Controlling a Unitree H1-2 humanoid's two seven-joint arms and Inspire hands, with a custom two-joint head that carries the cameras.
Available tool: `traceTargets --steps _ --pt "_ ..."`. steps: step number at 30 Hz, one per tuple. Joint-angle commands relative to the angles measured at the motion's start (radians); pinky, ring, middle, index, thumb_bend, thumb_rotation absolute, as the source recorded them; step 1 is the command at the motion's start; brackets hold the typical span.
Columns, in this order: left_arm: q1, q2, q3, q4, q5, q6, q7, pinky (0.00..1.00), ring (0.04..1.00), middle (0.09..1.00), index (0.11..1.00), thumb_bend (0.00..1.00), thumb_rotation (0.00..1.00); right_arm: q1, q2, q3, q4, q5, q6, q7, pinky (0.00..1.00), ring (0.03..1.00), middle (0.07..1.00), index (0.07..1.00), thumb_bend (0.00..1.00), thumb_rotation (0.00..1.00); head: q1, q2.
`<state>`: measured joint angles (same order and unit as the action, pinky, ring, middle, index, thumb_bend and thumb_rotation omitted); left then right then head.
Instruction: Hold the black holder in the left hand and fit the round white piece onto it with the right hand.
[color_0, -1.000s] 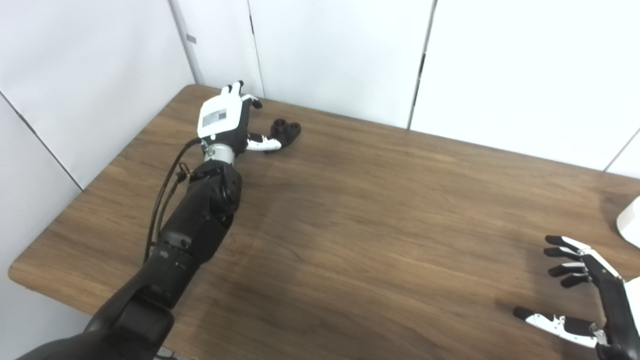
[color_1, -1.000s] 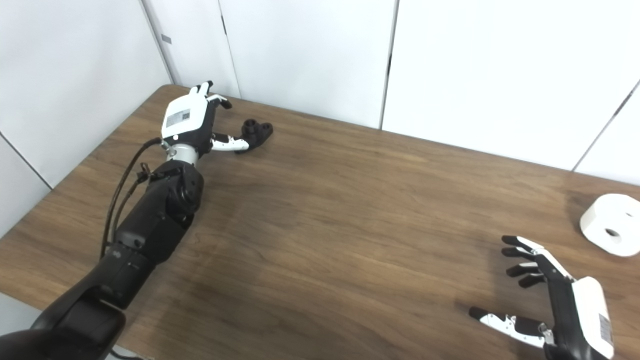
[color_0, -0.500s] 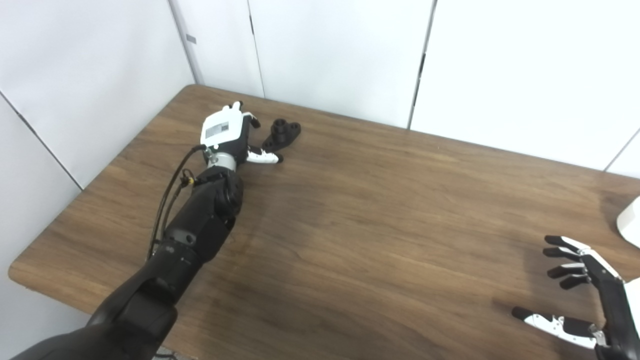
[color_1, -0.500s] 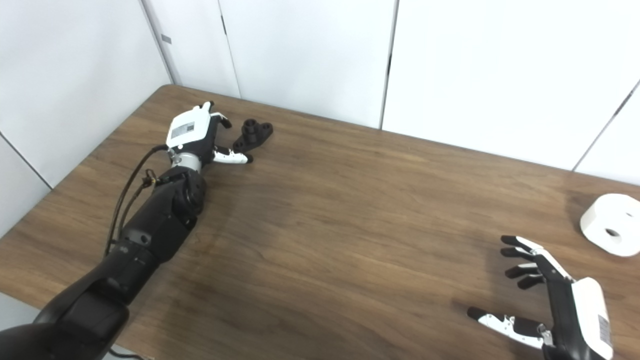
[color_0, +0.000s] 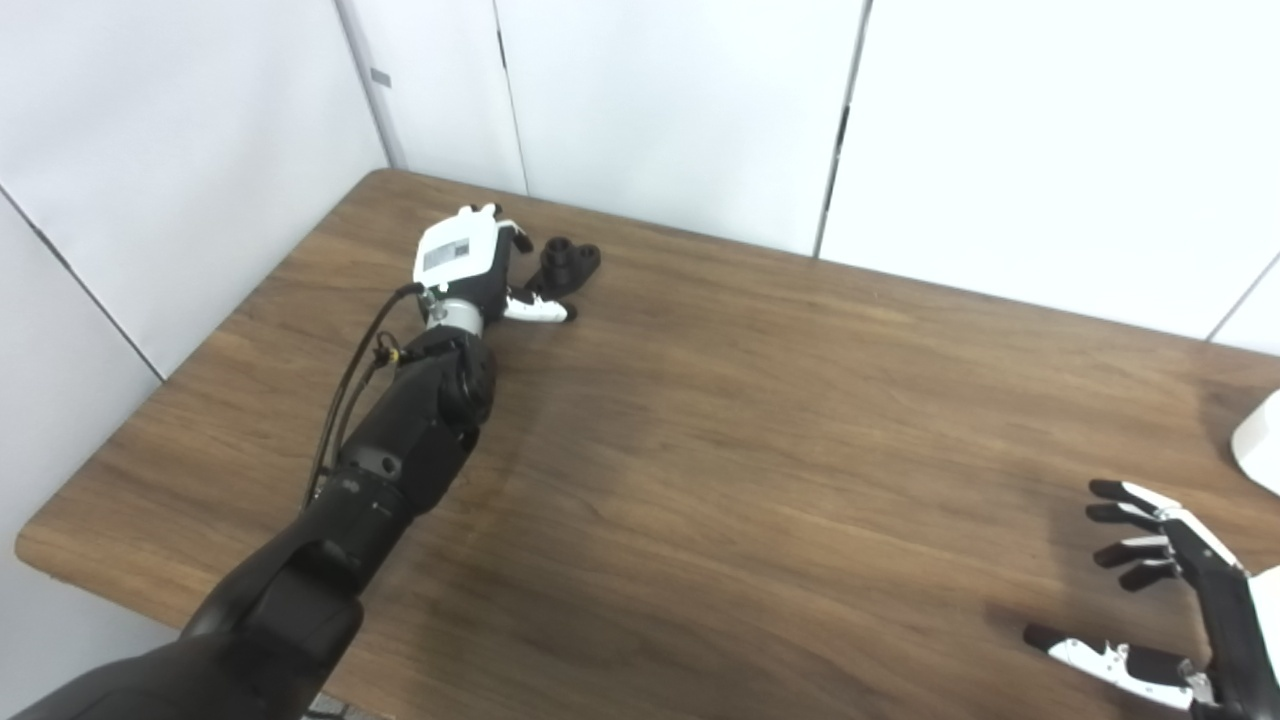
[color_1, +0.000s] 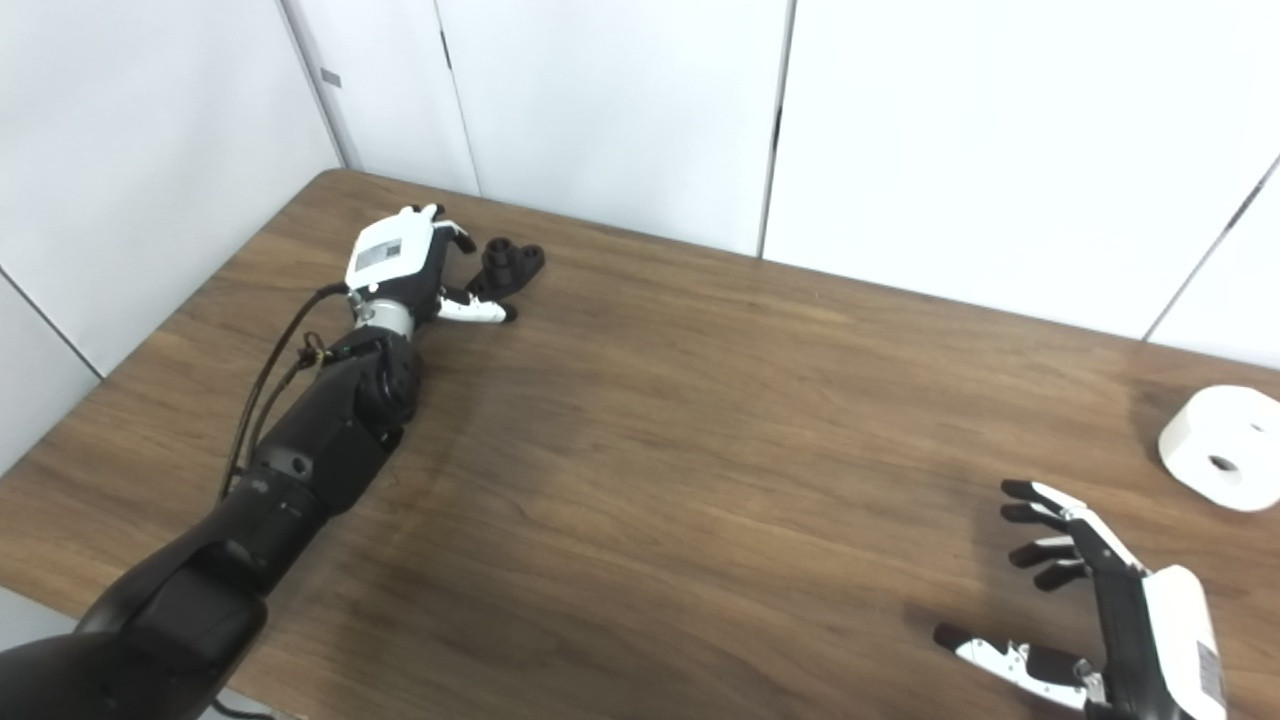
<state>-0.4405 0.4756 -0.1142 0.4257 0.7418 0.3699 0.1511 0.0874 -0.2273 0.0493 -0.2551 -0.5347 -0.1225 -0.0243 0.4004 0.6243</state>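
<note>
The black holder (color_0: 568, 263) lies on the wooden table (color_0: 760, 420) at the far left, near the back edge. My left hand (color_0: 470, 260) is open right beside it, on its left, with the thumb (color_0: 540, 311) lying just in front of it; it does not grip the holder. The round white piece (color_1: 1220, 448), with a hole in its top, sits at the far right of the table. My right hand (color_1: 1100, 600) is open and empty at the front right, short of the white piece.
White wall panels stand close behind the table's back edge. The table's left and front edges are near my left arm (color_0: 400, 450).
My left hand has drawn back from the far edge and shifted right, closer beside the holder. The holder and the white piece have not moved. My right hand has barely moved.
</note>
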Motion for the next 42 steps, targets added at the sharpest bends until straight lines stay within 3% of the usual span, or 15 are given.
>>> traceTargets --steps 1,8,14,18,21,35,42 --pt "-0.05 0.029 0.016 -0.002 -0.018 -0.036 0.039 0.82 0.999 0.954 0.706 0.91 0.35 -0.01 -0.006 -0.007 -0.043 0.01 -0.017 -0.006 0.45 0.551 0.694 0.751 0.77 0.0 -0.002 0.002" --pt "-0.072 0.023 0.017 0.055 -0.049 -0.06 0.061 0.81 0.982 0.937 0.686 0.9 0.32 -0.004 -0.003 -0.008 -0.051 0.011 -0.006 0.0 0.47 0.562 0.697 0.75 0.76 0.0 -0.008 0.008" --pt "-0.073 0.014 0.02 0.108 -0.094 -0.12 0.099 0.81 0.961 0.901 0.662 0.87 0.27 0.0 -0.001 -0.011 -0.061 0.009 -0.002 0.004 0.46 0.557 0.696 0.751 0.76 0.0 -0.014 0.011" --pt "-0.08 0.014 0.003 0.158 -0.112 -0.156 0.102 0.7 0.906 0.864 0.617 0.82 0.21 0.003 -0.001 -0.014 -0.072 0.006 0.007 0.008 0.46 0.559 0.699 0.752 0.75 0.0 -0.013 0.014" --pt "-0.081 0.014 -0.012 0.191 -0.118 -0.184 0.102 0.69 0.887 0.862 0.594 0.8 0.18 0.006 -0.003 -0.016 -0.073 0.007 0.003 0.007 0.46 0.561 0.7 0.751 0.75 0.0 -0.011 0.016" --pt "-0.09 0.002 -0.03 0.24 -0.138 -0.212 0.138 0.67 0.892 0.87 0.597 0.81 0.19 0.01 0.004 -0.02 -0.09 0.003 0.015 0.008 0.45 0.546 0.696 0.737 0.74 0.0 -0.018 0.024" --pt "-0.088 -0.005 -0.021 0.242 -0.177 -0.2 0.121 0.72 0.919 0.887 0.629 0.8 0.19 0.009 0.002 -0.02 -0.084 0.003 0.002 0.003 0.45 0.544 0.693 0.732 0.73 0.0 -0.019 0.027"
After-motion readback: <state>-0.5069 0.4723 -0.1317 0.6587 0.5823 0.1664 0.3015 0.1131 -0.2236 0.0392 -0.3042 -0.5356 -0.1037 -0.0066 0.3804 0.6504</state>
